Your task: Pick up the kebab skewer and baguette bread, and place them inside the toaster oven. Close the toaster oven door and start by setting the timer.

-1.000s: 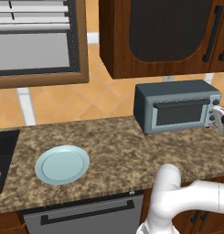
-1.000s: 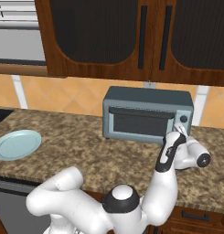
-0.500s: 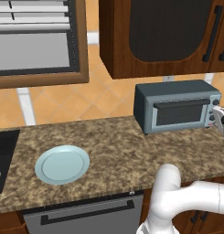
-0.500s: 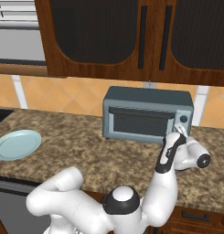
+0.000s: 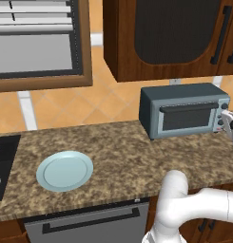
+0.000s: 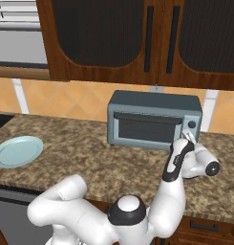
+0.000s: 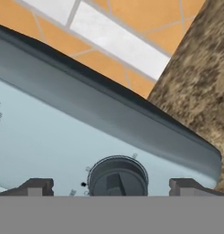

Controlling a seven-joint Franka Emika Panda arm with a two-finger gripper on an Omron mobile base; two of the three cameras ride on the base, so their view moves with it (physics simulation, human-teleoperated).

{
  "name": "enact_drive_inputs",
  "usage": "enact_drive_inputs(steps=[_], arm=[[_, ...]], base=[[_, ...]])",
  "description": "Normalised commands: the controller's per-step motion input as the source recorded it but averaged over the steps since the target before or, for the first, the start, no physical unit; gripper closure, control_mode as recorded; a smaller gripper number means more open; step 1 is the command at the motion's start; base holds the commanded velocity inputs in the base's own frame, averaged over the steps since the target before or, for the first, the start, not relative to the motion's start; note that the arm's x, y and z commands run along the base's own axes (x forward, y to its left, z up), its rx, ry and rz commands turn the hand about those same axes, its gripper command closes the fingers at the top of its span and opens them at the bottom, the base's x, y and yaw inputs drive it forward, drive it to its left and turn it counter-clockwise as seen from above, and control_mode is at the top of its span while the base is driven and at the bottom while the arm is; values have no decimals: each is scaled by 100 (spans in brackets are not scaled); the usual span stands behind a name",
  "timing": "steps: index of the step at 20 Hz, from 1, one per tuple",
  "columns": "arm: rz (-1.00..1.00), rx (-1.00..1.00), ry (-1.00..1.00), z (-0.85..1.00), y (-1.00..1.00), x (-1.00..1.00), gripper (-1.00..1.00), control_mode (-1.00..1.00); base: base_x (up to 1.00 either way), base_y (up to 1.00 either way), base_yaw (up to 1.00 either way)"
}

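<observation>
On the far left of the granite counter (image 5: 118, 147), a round pale blue plate (image 5: 64, 170) is lying bare near the front edge, with the corner of a dark sink (image 5: 4, 159) showing just beyond it at the picture's edge. Moving right along the counter, the toaster oven (image 5: 183, 110) is standing against the orange tiled wall (image 5: 113, 102), beneath the dark wooden cabinets (image 5: 170, 33), and the toaster oven door (image 6: 146, 128) is sitting upright and shut, its bar handle running along the top edge of the dark glass. The kebab skewer and the baguette bread are not showing on the counter or the plate, and the dark glass is hiding whatever is behind it. Further right, the light control panel (image 6: 192, 125) is carrying its dials one above another, and the gripper (image 7: 111, 186) is hovering right at this panel, at the oven's right end. Seen from the hand camera, the two fingertips (image 7: 36, 186) are standing well apart, one on either side of a round dark timer knob (image 7: 118, 177), and they are not touching it.
</observation>
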Motion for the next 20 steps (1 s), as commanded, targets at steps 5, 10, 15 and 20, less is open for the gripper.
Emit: enact_drive_inputs(steps=[5,10,15,20], arm=[[-3,0,-3,-4,-17,0,-100,-100],[-3,0,-3,-8,-7,-1,-100,-100],[-2,0,0,-6,0,12,-100,-100],[-2,0,0,-4,6,12,100,-100]], base=[[0,0,0],[0,0,0],[0,0,0],[0,0,0]])
